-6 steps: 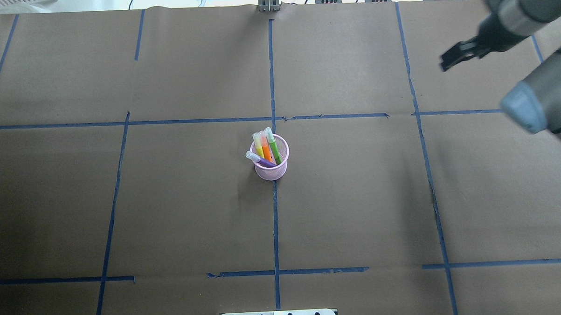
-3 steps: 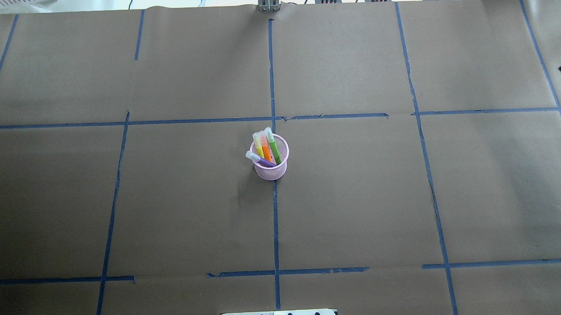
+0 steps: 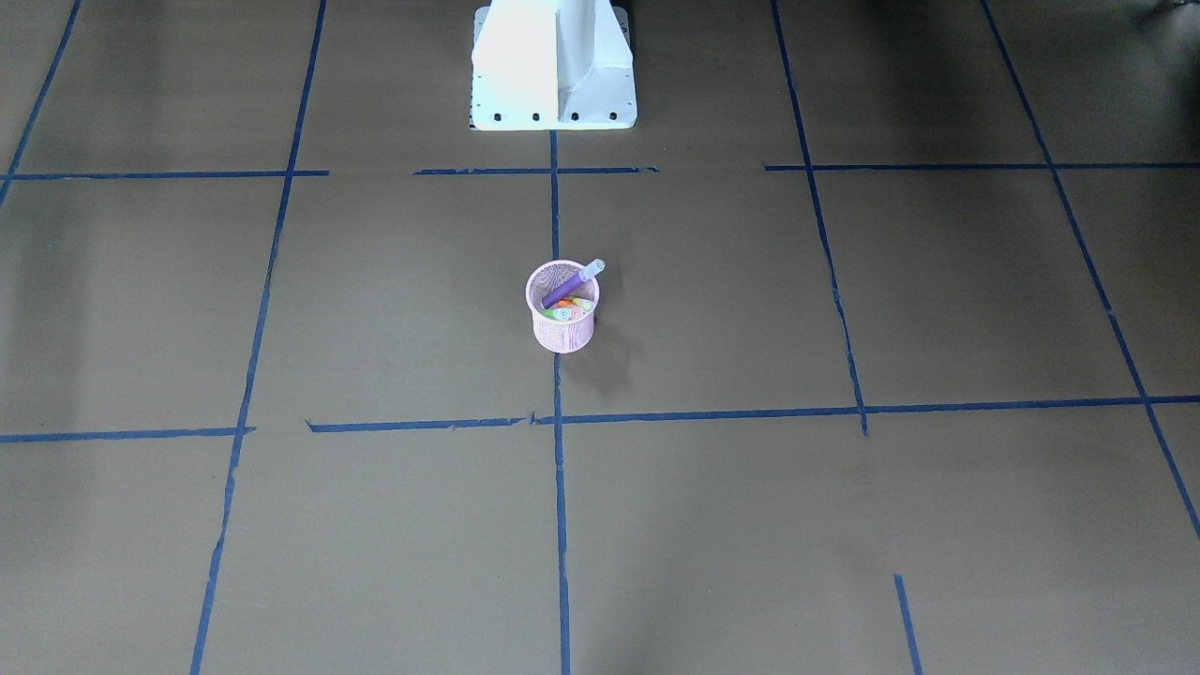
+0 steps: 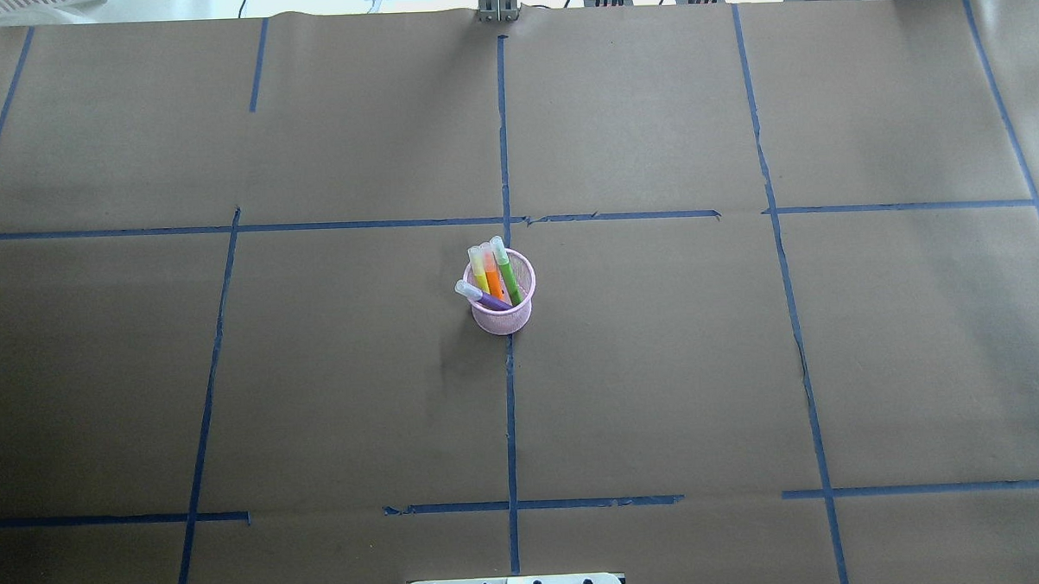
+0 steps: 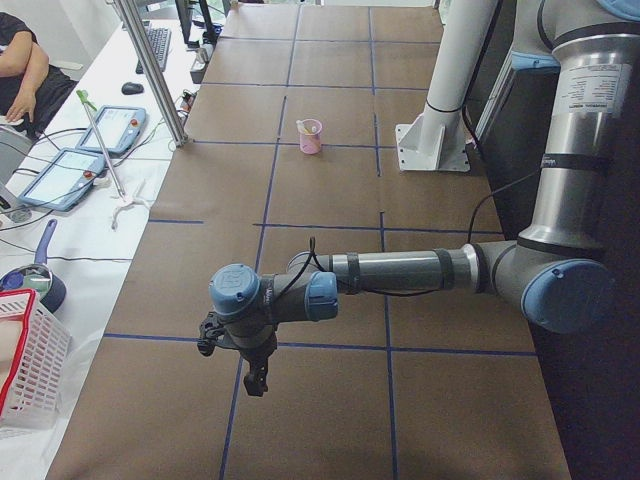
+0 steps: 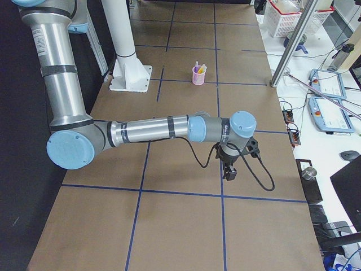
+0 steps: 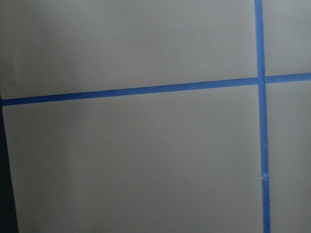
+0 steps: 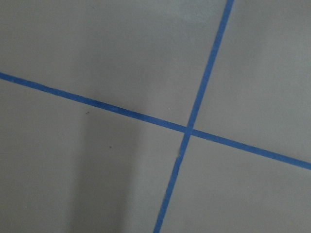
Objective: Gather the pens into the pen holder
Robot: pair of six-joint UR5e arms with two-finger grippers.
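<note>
Pen holder (image 4: 505,318), pink mesh, upright on counter (image 4: 703,363): purple, orange, yellow, green pens (image 4: 493,280) inside, caps up. Left arm (image 5: 400,270), right arm (image 6: 149,129): jaws' spread cannot be told.

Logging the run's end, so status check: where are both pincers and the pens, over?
Left pincer, right pincer at ends of table, open or shut unclear. Pens in pen holder, none seen loose. Neither arm near it.

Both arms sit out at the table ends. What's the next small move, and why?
Probably none; I'd stop and call it done. The pens stand inside the pink holder, and the left gripper and right gripper hang far from it, holding nothing visible.
</note>
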